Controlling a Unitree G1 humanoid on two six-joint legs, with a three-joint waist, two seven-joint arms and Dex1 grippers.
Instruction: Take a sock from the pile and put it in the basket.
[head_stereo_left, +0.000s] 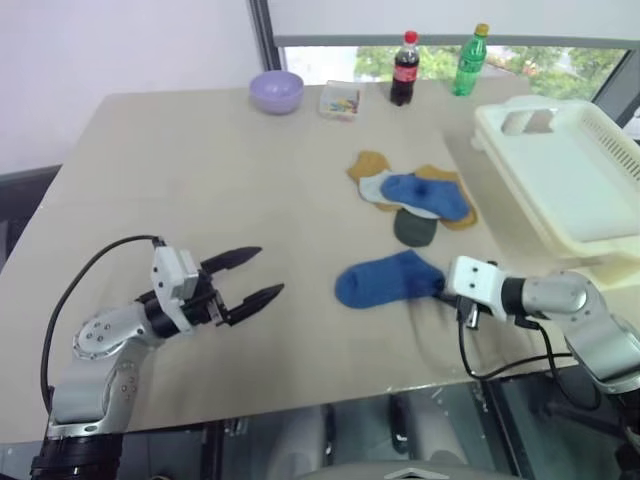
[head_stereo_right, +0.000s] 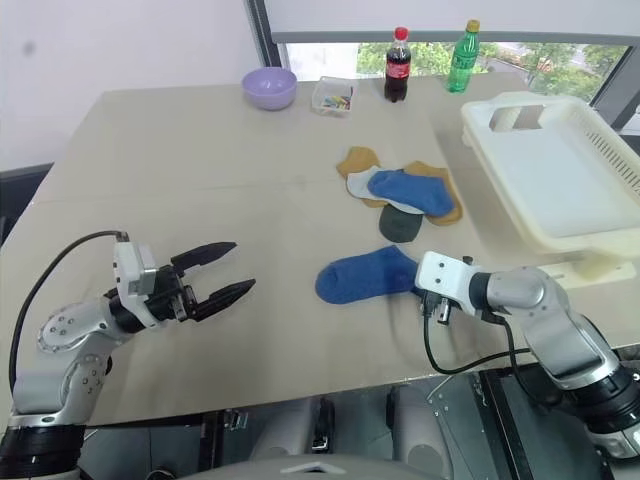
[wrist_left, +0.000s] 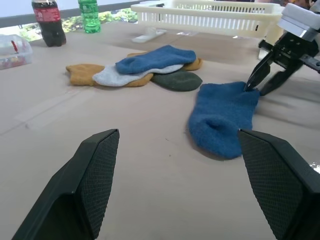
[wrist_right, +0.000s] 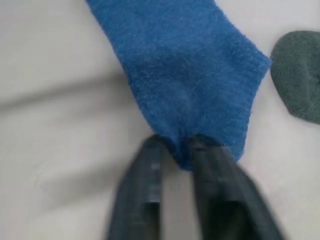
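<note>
- The sock (head_stereo_left: 388, 279), royal blue, lies flat on the table (head_stereo_left: 200, 180), near the front edge and a little apart from the pile (head_stereo_left: 412, 196) behind it.
- The right gripper (wrist_left: 265, 82) sits at the sock's right end. In the right wrist view its two black fingers (wrist_right: 145, 190) stand a little apart with a fold of the blue fabric between their tips; whether they are pinching it or letting go, I cannot tell.
- The left gripper (head_stereo_left: 255, 276) hovers over bare table to the left, well apart from the sock, its jaws spread wide and holding nothing.
- The pile holds mustard-yellow, light grey, dark green and a second blue sock, overlapping one another.
- The basket (head_stereo_left: 560, 180), cream-white with slotted sides, rests at the far right.
- Along the far edge stand a lilac bowl (head_stereo_left: 276, 91), a small clear box (head_stereo_left: 340, 100), a cola bottle (head_stereo_left: 404, 68) and a green bottle (head_stereo_left: 470, 60).
</note>
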